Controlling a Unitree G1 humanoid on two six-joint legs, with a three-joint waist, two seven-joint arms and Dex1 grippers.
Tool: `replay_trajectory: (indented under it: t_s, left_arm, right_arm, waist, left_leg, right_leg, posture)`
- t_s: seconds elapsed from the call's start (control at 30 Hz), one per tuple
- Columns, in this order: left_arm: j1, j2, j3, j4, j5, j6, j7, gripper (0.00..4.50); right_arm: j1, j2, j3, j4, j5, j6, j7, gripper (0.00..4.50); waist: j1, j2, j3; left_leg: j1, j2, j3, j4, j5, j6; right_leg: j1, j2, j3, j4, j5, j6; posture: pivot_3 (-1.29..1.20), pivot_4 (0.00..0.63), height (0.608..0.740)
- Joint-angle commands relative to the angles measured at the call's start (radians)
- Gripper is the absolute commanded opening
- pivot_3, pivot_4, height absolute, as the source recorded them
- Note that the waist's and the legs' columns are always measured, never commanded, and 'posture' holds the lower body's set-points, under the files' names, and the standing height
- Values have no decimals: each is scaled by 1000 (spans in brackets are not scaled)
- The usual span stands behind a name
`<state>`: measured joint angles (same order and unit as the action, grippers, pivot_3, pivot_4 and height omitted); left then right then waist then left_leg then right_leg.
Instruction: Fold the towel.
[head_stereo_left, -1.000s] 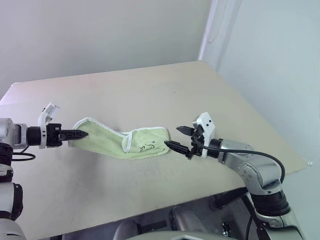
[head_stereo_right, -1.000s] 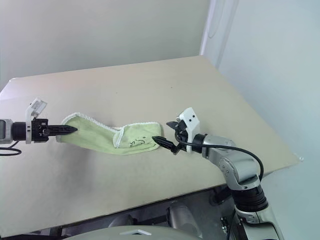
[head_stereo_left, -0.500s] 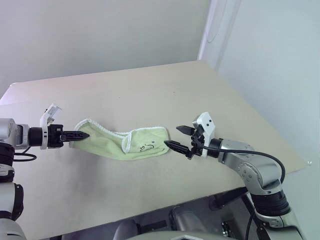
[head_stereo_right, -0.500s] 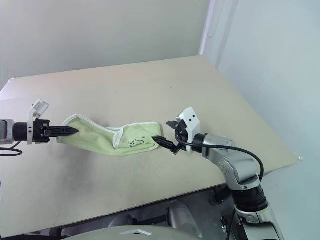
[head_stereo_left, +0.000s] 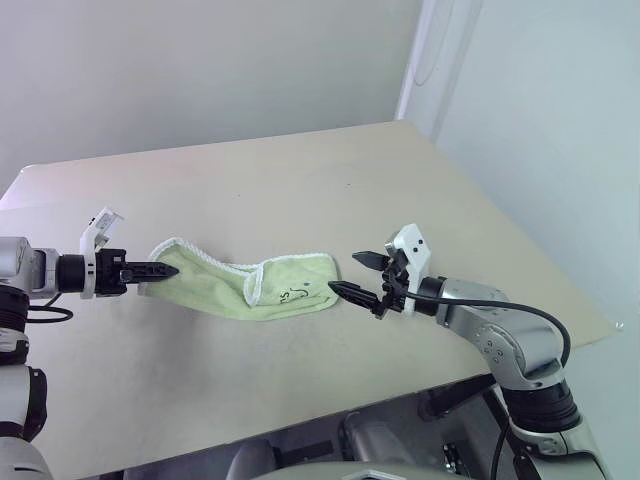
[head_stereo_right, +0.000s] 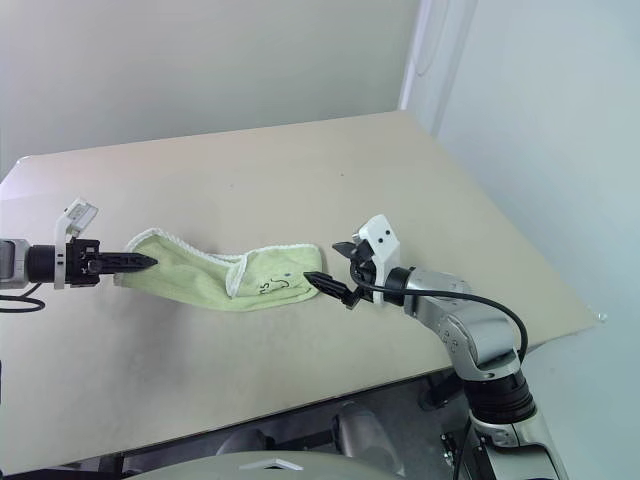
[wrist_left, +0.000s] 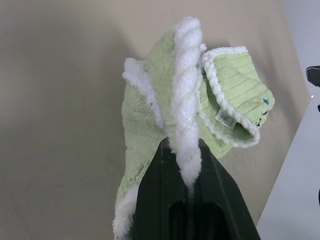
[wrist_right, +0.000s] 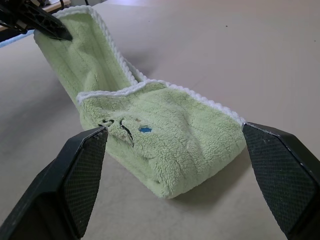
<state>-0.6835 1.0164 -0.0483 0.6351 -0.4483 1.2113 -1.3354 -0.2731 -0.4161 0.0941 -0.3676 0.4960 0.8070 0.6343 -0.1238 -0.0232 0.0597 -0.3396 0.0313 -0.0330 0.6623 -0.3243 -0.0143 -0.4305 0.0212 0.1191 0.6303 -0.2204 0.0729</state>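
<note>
The small light-green terry towel with white stitched edging (head_stereo_left: 245, 283) is lying stretched across the beige table top (head_stereo_left: 300, 190), around its middle. The left gripper (head_stereo_left: 165, 269) is clamping shut on the towel's white-edged end at nine o'clock and lifting that end slightly off the surface. The right gripper (head_stereo_left: 356, 275) is hovering at the towel's three o'clock end, its black fingers (wrist_right: 80, 175) spread wide on either side of the folded-over end, gripping nothing.
</note>
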Motion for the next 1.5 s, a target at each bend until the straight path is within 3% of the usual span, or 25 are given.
replay_trajectory:
  t_s: [0.03,1.5]
  left_arm:
    - [-24,13,7,-19,-5,2,-10,37]
    - [-24,13,7,-19,-5,2,-10,37]
  right_arm:
    - [-7,-4,-7,-21,8,-19,5,4500]
    - [-7,-4,-7,-21,8,-19,5,4500]
  waist:
    - [0,0,0]
    - [0,0,0]
  left_leg:
    - [0,0,0,0,0,0]
    - [0,0,0,0,0,0]
  right_leg:
    - [0,0,0,0,0,0]
    - [0,0,0,0,0,0]
  posture:
    - [0,0,740]
    - [0,0,740]
